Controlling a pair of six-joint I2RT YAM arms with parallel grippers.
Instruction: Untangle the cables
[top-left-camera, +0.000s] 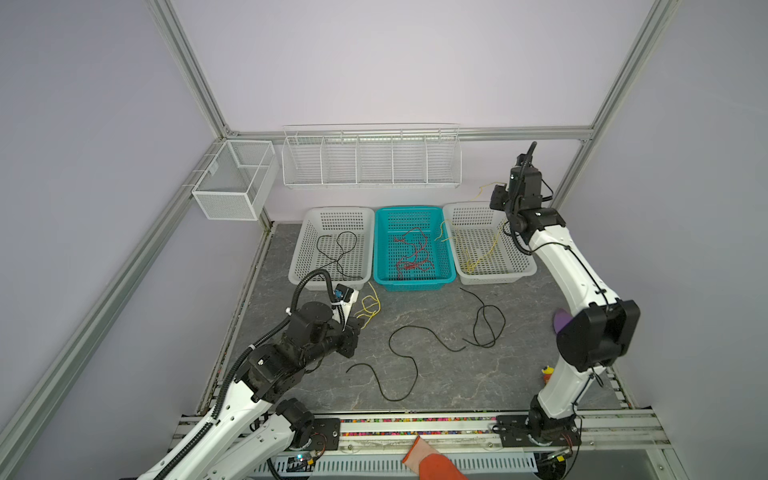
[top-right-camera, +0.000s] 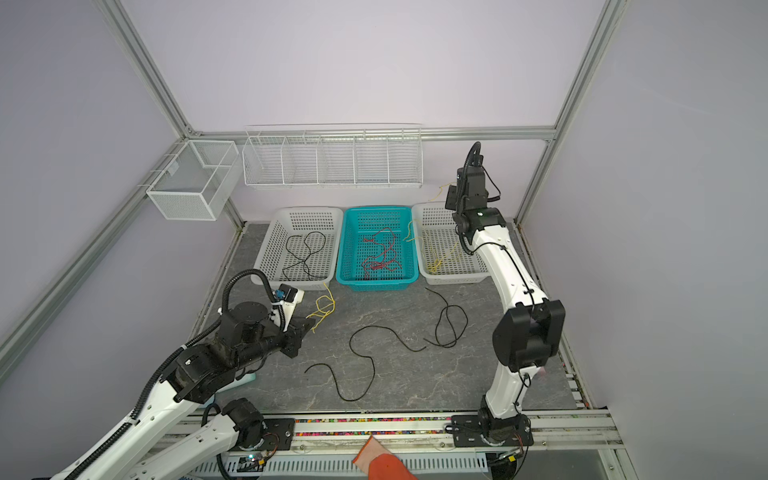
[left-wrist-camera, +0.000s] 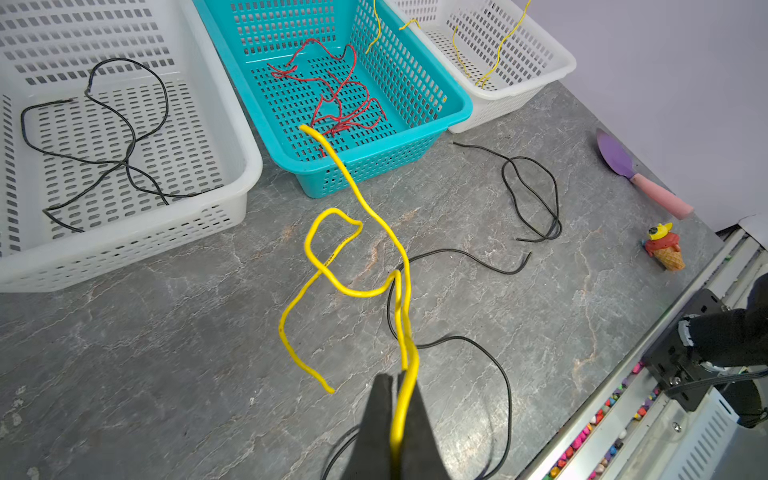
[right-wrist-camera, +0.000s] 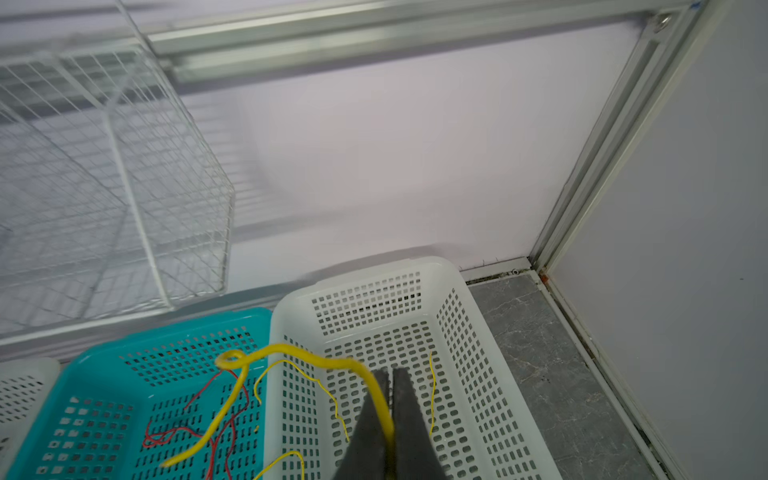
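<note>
Grip of left tool (left-wrist-camera: 397, 378) on yellow cable (left-wrist-camera: 357, 293), print illegible; grip of right tool (right-wrist-camera: 390, 374) on second yellow cable (right-wrist-camera: 286, 346).

Light: bright, even, diffuse | Shadows: soft and faint on the tabletop (top-left-camera: 436, 374) beside the teal basket (top-left-camera: 411, 286) | Focus: top views crisp; wire rack (right-wrist-camera: 104, 187) and yellow cable (left-wrist-camera: 401, 415) blur close to the wrist lenses | Edges: frame posts (top-left-camera: 189, 70) splay outward in both top views

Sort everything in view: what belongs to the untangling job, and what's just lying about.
Job: yellow cables, red cables, black cables, baskets.
Lying about: purple spatula, ice-cream toy, wire rack, mesh box.
</note>
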